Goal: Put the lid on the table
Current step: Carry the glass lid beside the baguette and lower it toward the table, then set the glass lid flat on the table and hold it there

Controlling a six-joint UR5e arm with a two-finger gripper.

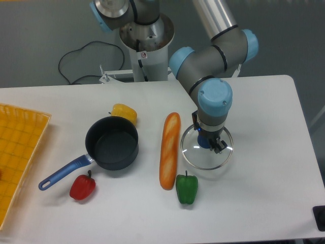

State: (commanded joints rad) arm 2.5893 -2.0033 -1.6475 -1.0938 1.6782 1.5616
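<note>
The lid (206, 158), clear glass with a thin silver rim and a blue knob (204, 142), is held above the white table (264, 193), right of the baguette. My gripper (207, 141) comes straight down on the knob. Its fingers (220, 147) sit close on either side of the knob and seem shut on it. The wrist hides most of the fingers. The lid looks level and raised above the table, well away from the dark saucepan (112, 143).
A baguette (169, 150) lies left of the lid. A green pepper (187, 188) sits just below the rim. A yellow pepper (124, 112) and a red pepper (83, 186) flank the blue-handled saucepan. A yellow mesh tray (18, 152) is at the far left.
</note>
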